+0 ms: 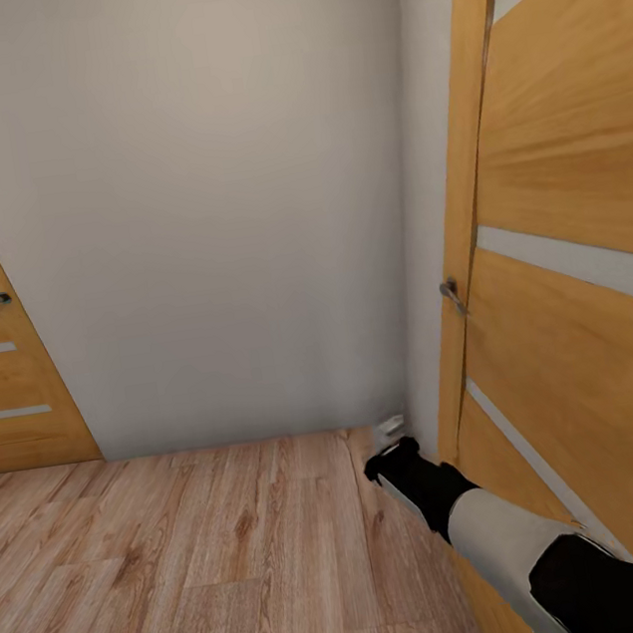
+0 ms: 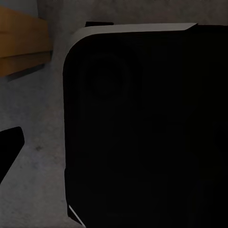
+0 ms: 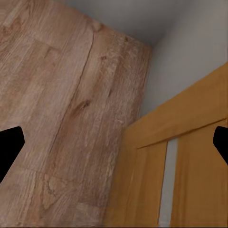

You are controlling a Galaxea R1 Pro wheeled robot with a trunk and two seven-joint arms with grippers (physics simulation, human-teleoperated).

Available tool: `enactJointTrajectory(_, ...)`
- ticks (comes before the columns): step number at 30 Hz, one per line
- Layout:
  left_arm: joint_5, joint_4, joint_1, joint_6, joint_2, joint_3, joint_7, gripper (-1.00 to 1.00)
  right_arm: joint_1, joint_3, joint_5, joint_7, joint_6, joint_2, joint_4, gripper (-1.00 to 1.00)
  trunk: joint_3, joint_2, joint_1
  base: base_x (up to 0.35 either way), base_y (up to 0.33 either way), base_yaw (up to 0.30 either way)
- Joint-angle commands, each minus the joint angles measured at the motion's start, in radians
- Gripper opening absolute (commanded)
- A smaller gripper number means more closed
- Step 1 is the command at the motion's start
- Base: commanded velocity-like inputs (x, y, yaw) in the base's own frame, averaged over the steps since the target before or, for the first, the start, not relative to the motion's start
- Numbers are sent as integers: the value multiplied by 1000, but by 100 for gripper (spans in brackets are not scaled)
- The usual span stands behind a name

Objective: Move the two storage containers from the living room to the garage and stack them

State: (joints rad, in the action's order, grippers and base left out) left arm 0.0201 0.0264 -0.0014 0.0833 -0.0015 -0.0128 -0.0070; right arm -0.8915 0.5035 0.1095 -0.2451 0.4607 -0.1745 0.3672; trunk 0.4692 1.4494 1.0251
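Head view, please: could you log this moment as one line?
place: wood-floor corner | right arm low beside wooden door | right gripper open | containers: unseen

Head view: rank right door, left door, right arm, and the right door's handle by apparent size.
1. Right door, though it is nearest the camera.
2. Left door, partly cut off by the frame edge.
3. Right arm; its area looks close to the left door's, so this order is unsure.
4. Right door's handle, smallest.

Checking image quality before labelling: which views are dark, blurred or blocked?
Head view: evenly lit and sharp, no glare on the wooden door. Left wrist view: mostly blocked by a near-black robot body panel, very dim. Right wrist view: soft, slightly blurred plank floor; open right claw tips are black silhouettes.
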Motion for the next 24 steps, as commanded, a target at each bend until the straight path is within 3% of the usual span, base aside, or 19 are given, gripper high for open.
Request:
enactJointTrajectory(1,2,0,0,3,0,-1,-1,100,26,7,7,-8,-11,0,1,100,1,1,0,0,0,0)
enactJointTrajectory(6,3,0,0,3,0,-1,-1,100,121,7,8,-6,-59,0,1,100,1,1,0,0,0,0)
enactJointTrajectory(14,2,0,0,3,0,-1,-1,100,186,12,2,-5,-87,0,-31,100,1,1,0,0,0,0)
enactJointTrajectory(16,3,0,0,2,0,-1,-1,100,195,12,2,-5,-111,0,-95,100,1,1,0,0,0,0)
enactJointTrajectory(19,3,0,0,3,0,-1,-1,100,200,12,2,-5,-236,0,-280,100,1,1,0,0,0,0)
enactJointTrajectory(24,3,0,0,3,0,-1,-1,100,238,12,1,-4,-344,0,-380,100,1,1,0,0,0,0)
